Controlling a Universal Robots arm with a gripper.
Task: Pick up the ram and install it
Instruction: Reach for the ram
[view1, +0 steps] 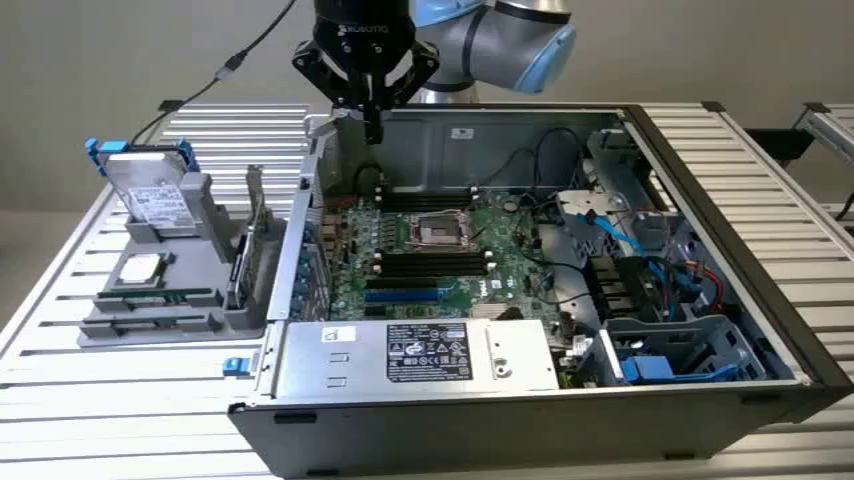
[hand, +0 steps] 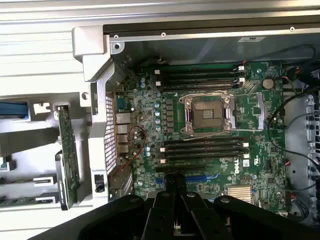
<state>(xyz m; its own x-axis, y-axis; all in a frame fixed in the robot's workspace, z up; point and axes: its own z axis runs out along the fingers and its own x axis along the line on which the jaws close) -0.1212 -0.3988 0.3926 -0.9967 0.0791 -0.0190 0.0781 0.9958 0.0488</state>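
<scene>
Pincer (view1: 374, 128) closed, fingertips together, gripping nothing. Hovers over rear edge of open computer case (view1: 727, 190), above motherboard (view1: 507, 232). Ram (view1: 154, 297) lies flat in gray holder (view1: 134, 328) on table (view1: 107, 420), well apart from pincer, lower and toward exterior view's left. Processor chip (view1: 144, 268) just beside ram. Expansion card (view1: 244, 265) upright between ram and pincer.

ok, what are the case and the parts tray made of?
Case: bare sheet metal by the look, dull grey with folded edges. Parts tray: probably plastic, matte uniform grey, blocky shape; can't rule out painted metal.
</scene>
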